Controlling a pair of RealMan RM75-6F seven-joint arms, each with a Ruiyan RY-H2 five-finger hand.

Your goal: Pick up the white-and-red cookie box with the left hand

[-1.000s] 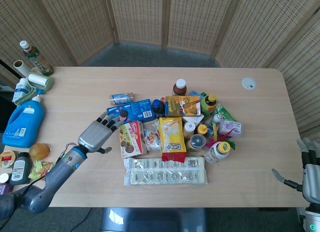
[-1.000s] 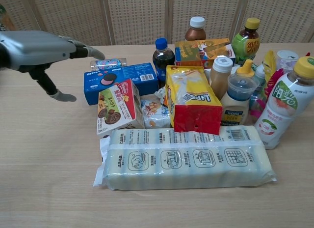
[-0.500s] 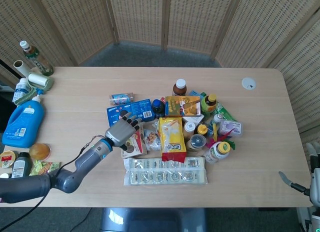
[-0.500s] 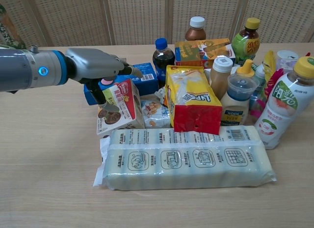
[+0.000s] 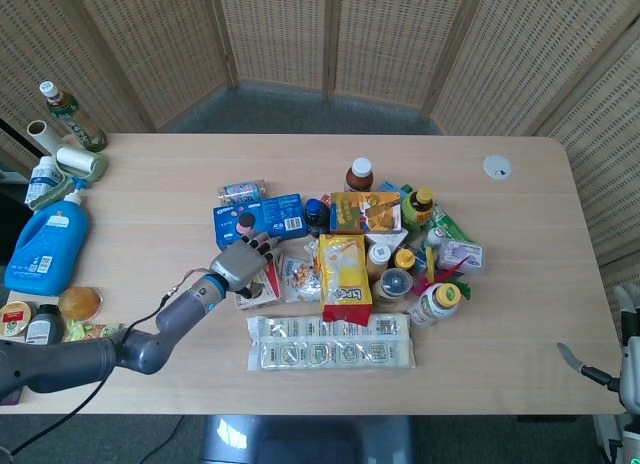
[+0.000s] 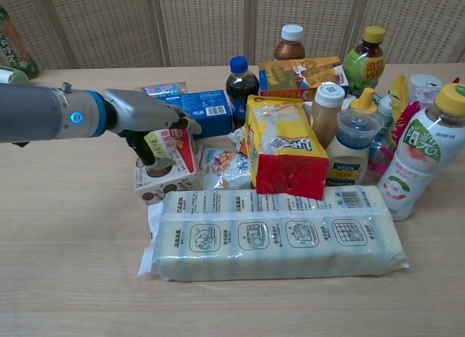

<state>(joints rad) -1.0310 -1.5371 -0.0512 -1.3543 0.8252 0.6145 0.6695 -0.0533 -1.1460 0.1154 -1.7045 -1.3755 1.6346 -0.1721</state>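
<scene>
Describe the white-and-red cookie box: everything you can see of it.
The cookie box is a small cardboard carton, white with a red panel and pictures of dark round cookies on its faces. It sits tilted on the table, at the left edge of the pile. The left hand lies over its top, fingers spread over it. The long clear-wrapped pack lies just in front of it, a small snack bag to its right and the blue box behind.

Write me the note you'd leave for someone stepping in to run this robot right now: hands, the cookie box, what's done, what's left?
Left hand: on the cookie box, fingers and thumb over its top; a firm grip can't be confirmed.
Right hand: idle at the table's right edge, mostly out of view.
Box: on the table, beside the snack bag, behind the long clear pack.
Done: reach.
Left: secure the grip, lift.
</scene>
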